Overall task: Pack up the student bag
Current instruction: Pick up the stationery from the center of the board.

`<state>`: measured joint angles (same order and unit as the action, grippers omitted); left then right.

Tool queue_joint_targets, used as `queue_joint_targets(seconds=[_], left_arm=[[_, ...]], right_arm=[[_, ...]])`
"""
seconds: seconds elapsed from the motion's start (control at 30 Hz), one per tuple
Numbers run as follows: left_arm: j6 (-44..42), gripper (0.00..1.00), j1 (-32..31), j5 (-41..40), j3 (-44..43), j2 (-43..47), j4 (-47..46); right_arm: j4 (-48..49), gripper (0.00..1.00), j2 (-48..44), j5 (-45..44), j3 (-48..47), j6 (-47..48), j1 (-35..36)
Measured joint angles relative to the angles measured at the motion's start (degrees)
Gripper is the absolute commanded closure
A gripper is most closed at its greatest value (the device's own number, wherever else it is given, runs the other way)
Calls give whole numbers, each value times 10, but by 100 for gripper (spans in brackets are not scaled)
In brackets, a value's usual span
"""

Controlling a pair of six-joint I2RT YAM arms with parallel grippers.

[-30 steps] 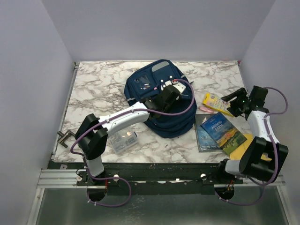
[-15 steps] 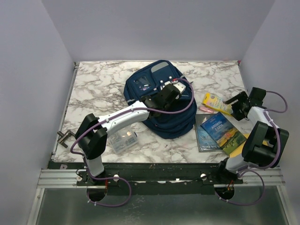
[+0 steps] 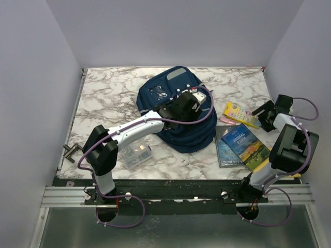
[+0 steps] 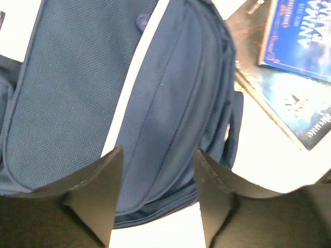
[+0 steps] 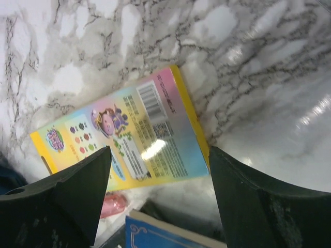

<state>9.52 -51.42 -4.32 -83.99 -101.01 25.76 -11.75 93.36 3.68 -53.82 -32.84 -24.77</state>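
Nearest the arm bases, a clear plastic box [image 3: 135,154] lies on the marble bench [image 3: 108,98], just beside the left arm's elbow. On the right side at about the same depth, a blue "Animal Farm" book [image 3: 247,144] lies partly over a darker book [image 3: 225,150]. A yellow flat thing [image 3: 270,159] shows under its near corner; it may be a folder, but too little of it shows to be sure.

Further back, the student bag [image 3: 191,134] lies in the middle of the bench with its front pockets up and its grey top patch toward the far wall. The left tool [image 4: 156,155] is over the bag's right half, its fingers partly apart and holding nothing. The wrist view shows only navy fabric and a seam in the gap.

To the right of the bag, a colourful, yellow-edged card pack [image 5: 129,139] lies flat on the bench, with a small pink thing [image 5: 111,204] just at its near edge. The right tool [image 5: 159,152] hangs over that pack, its fingers spread wide and gripping nothing.
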Motion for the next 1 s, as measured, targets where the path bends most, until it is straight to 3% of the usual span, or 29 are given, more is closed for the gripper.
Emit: queue_joint_targets(seconds=[0.13,0.17,0.2,0.37,0.53,0.77,0.87,1.0], left_arm=[[11,34,8,66,0,14,-14],[14,34,11,83,0,21,-16],[16,33,14,96,0,25,-18],[16,31,30,134,4,69,-23],[20,29,43,140,39,142,-35],[42,29,45,141,63,212,-52],[54,29,45,144,69,219,-57],[72,29,45,159,75,219,-60]], right_arm=[[31,21,55,42,-24,9,0],[34,14,70,52,-32,10,0],[35,1,84,62,-48,11,0],[24,0,144,61,-136,24,6],[-39,0,135,-79,-157,45,60],[-93,1,80,-325,-166,99,236],[-82,2,50,-342,-146,148,282],[-65,7,33,-293,-123,206,286]])
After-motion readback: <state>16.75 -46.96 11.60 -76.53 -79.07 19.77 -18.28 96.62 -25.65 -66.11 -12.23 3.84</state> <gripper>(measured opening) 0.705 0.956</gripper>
